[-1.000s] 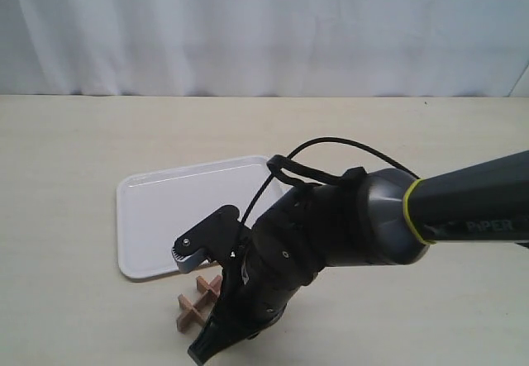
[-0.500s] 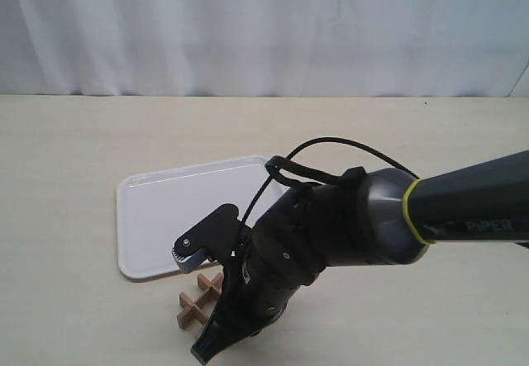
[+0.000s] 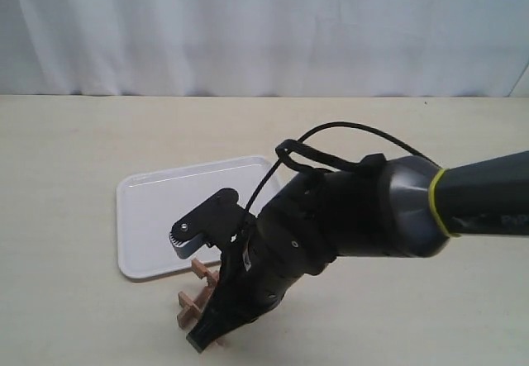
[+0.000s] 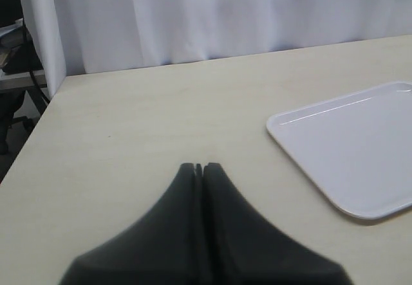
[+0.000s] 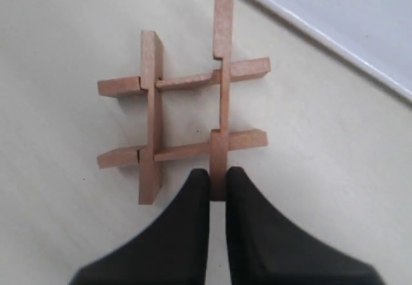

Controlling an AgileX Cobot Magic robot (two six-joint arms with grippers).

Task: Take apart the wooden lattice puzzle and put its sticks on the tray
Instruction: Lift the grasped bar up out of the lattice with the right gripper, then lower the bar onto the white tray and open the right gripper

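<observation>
Beside the tray [image 3: 161, 217], right gripper [image 5: 217, 181] jaws clamp one stick [image 5: 223, 60] of the wooden lattice puzzle [image 5: 154, 121]; left gripper [image 4: 199, 168] jaws together.

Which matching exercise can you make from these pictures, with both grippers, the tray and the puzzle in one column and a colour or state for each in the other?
Column A
1. left gripper
2. right gripper
3. tray
4. wooden lattice puzzle

Column B
a. light brown, lying on the table
b. shut on the end of one stick
c. white, with a low rim
d. shut, holding nothing

Pairs: 1-d, 2-b, 3-c, 4-a
</observation>
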